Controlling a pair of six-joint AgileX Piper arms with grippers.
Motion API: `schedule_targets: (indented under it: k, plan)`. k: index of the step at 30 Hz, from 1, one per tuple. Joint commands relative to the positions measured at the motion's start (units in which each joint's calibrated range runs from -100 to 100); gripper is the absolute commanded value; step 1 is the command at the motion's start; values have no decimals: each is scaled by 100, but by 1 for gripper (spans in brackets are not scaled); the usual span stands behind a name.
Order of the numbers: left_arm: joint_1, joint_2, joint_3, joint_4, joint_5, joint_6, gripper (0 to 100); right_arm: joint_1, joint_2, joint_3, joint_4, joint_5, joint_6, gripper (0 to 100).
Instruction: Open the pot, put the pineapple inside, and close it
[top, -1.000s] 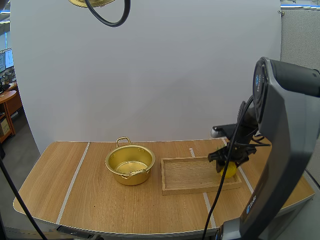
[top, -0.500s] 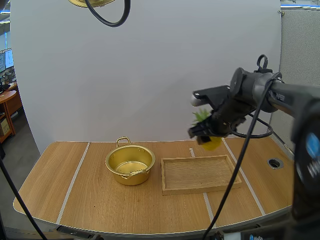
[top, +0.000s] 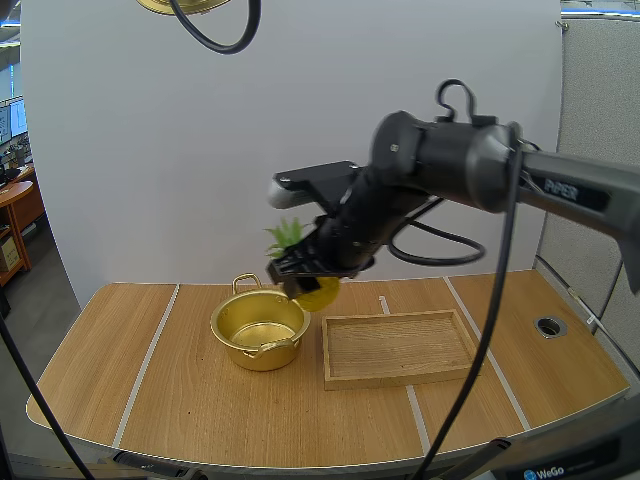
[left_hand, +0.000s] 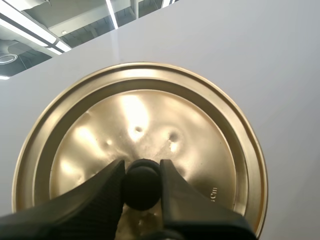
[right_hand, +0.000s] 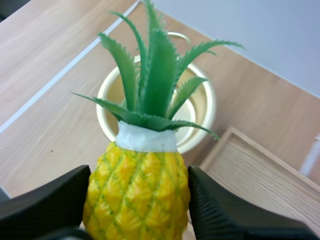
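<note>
One pineapple, pinched in the right gripper; one lid, clamped by its single black knob in the left gripper. One open pot, just below and ahead of the right gripper, and one wooden tray beside that pot, beneath the right arm. Two grippers in all, and one table under pot and tray.

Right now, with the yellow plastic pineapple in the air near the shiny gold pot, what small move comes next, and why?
Probably a short carry to centre it over the gold metal pot. The right gripper pinches the yellow plastic pineapple about over its rim, off centre; the pot stands open and empty, its gold lid held by the left gripper.
</note>
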Motion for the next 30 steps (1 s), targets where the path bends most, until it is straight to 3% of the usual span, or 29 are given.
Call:
schedule_targets:
  k: [1, 14, 30]
  plan:
    - [-23, -42, -52, 68, -188, -58, 0, 165, 290, -174, 44, -11, 90, 0]
    - [-23, -42, -52, 68, -188, -58, 0, 324, 2013, -1020, -16, -464, -20, 0]
    - [-23, -42, -52, 68, -188, -58, 0, 324, 3161, -1446, -747, -1087, 105, 0]
